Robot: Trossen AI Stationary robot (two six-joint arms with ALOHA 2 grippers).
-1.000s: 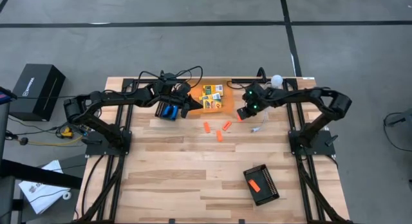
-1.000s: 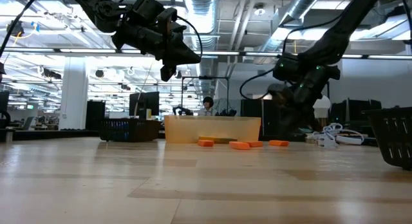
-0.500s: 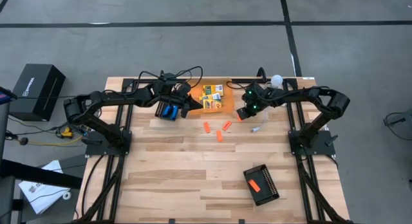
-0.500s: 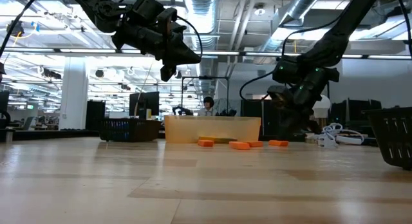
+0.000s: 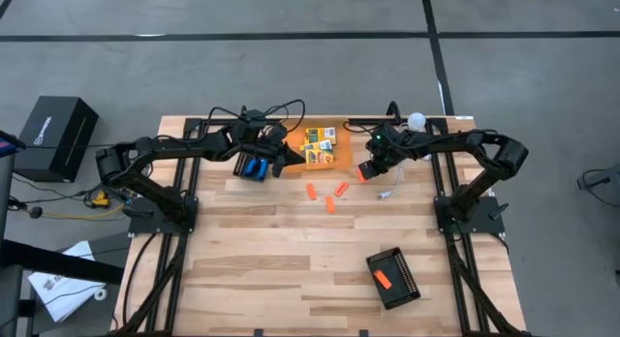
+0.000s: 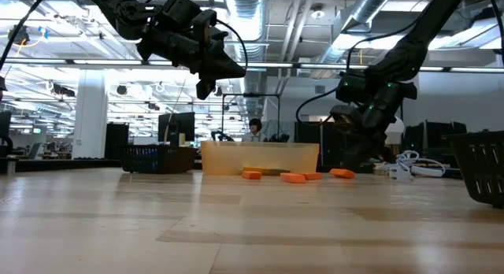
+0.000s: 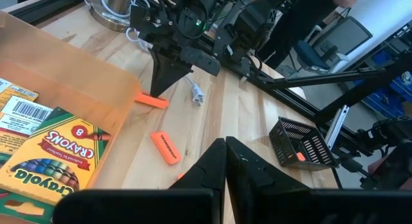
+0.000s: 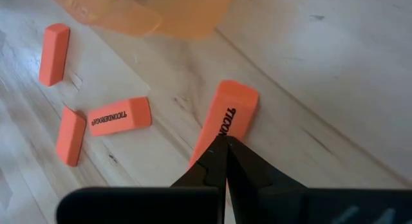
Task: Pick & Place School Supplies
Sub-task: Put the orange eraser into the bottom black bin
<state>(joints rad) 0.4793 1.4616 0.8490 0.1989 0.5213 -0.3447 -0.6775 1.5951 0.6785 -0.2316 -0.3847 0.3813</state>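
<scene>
Light source: ceiling strip lamps (image 6: 71, 38), seen in low view; even, bright overall.
Shadows: soft, short, under arms on table (image 5: 291, 260) in high view.
Glare: pale sheen on wood near camera, low view.
Blur: room beyond table soft; right wrist view's orange tray edge (image 8: 148, 11) out of focus.
Silhouette: arms dark against lamps, little surface detail.
</scene>
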